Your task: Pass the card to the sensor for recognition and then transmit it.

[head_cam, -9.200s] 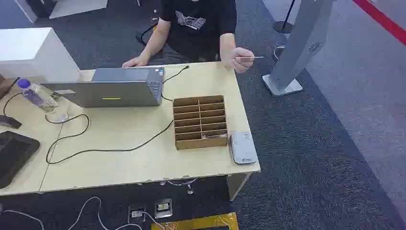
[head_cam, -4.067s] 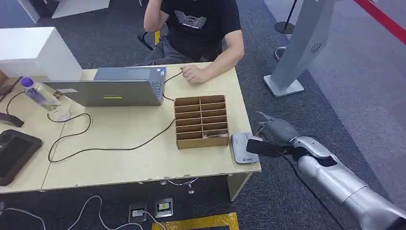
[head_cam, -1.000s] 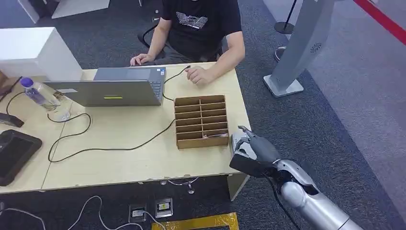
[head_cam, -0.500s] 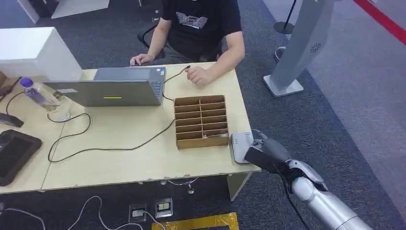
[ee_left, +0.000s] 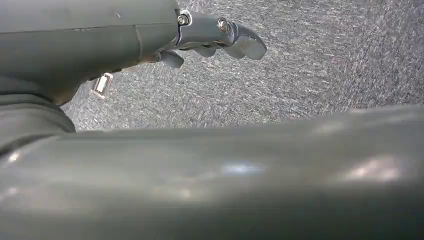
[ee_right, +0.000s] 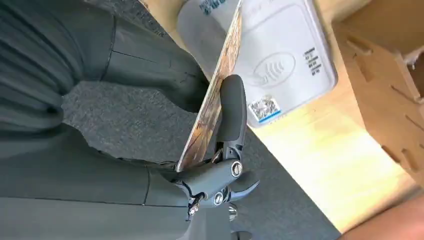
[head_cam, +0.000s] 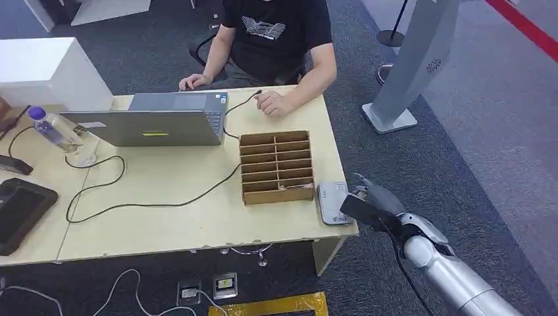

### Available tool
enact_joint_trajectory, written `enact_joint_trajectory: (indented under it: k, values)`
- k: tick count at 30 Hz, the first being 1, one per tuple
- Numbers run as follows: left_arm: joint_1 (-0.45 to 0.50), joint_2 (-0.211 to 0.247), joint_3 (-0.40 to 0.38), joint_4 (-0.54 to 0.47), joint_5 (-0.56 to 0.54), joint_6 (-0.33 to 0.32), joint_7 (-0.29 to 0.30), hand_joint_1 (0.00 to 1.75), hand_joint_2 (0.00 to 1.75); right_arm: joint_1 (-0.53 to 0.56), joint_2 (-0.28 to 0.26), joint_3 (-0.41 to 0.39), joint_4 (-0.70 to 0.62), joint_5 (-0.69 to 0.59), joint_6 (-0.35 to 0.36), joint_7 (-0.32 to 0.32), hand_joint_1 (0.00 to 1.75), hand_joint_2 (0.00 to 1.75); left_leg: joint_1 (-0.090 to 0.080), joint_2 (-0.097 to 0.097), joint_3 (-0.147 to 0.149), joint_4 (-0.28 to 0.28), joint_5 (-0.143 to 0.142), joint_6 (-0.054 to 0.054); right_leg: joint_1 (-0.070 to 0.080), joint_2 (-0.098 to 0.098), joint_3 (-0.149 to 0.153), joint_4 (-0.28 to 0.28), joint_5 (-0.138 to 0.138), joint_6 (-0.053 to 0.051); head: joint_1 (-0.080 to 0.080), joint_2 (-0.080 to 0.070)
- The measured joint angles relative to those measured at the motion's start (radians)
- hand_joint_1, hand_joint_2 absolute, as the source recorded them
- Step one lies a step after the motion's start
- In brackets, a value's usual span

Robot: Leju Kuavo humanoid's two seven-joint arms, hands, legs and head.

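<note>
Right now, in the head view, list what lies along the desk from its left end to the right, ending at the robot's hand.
Black tablet → water bottle → laptop → wooden divider tray → white card reader → right hand, holding the card just past the desk's right edge.

Not much you can actually read here. The sensor (ee_right: 280, 55) has a contactless wave symbol in the middle of its white top, a short line of dark print beside that, a QR sticker near one corner and blue print at the other end, all too small to make out. The person's black shirt (head_cam: 276, 29) has a white chest graphic with a line of text under it, unreadable. The grey stand (head_cam: 421, 59) carries a small round emblem.
</note>
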State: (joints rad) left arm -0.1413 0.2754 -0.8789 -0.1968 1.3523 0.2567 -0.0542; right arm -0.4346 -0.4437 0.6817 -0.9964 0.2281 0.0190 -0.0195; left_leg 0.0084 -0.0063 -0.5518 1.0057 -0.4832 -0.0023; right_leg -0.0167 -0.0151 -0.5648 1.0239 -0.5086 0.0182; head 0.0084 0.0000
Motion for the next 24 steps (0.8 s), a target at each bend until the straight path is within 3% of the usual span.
enact_joint_trajectory:
  k: [7, 12, 16, 20, 24]
  values:
    - [0.0, 0.0, 0.0, 0.0, 0.003, -0.003, 0.0, 0.0, 0.0, -0.008, 0.0, -0.024, -0.039, -0.041, 0.023, 0.019, 1.75, 1.75, 0.0, 0.0, 0.0, 0.0, 0.0, 0.0, 0.0, 0.0, 0.0, 0.0, 0.0, 0.0, 0.0, 0.0]
    - [0.0, -0.001, 0.0, 0.0, -0.003, -0.008, 0.0, 0.0, 0.0, -0.032, 0.002, -0.066, -0.17, -0.158, 0.116, 0.109, 1.75, 1.75, 0.0, 0.0, 0.0, 0.0, 0.0, 0.0, 0.0, 0.0, 0.0, 0.0, 0.0, 0.0, 0.0, 0.0]
    - [0.001, -0.005, 0.0, 0.0, -0.003, -0.016, -0.011, 0.0, 0.0, -0.118, 0.01, -0.091, -0.29, -0.166, 0.12, 0.159, 1.75, 1.75, 0.0, 0.0, -0.001, 0.0, 0.0, 0.0, 0.0, 0.0, 0.0, 0.001, 0.0, 0.0, 0.0, 0.0]
    - [-0.001, -0.01, 0.0, 0.0, 0.009, -0.016, -0.019, 0.0, 0.0, -0.279, 0.052, -0.088, -0.291, -0.134, 0.087, 0.108, 1.75, 1.75, 0.0, 0.003, 0.0, 0.0, 0.001, 0.0, 0.0, 0.004, -0.001, 0.001, 0.001, -0.001, 0.0, 0.0]
    - [-0.002, -0.019, 0.0, 0.0, 0.019, -0.012, -0.03, 0.0, 0.0, -0.374, 0.132, -0.078, -0.204, 0.008, 0.011, -0.017, 1.75, 1.75, 0.0, 0.003, -0.001, 0.0, 0.001, 0.0, 0.0, 0.004, -0.001, 0.001, 0.001, -0.001, 0.0, 0.0]
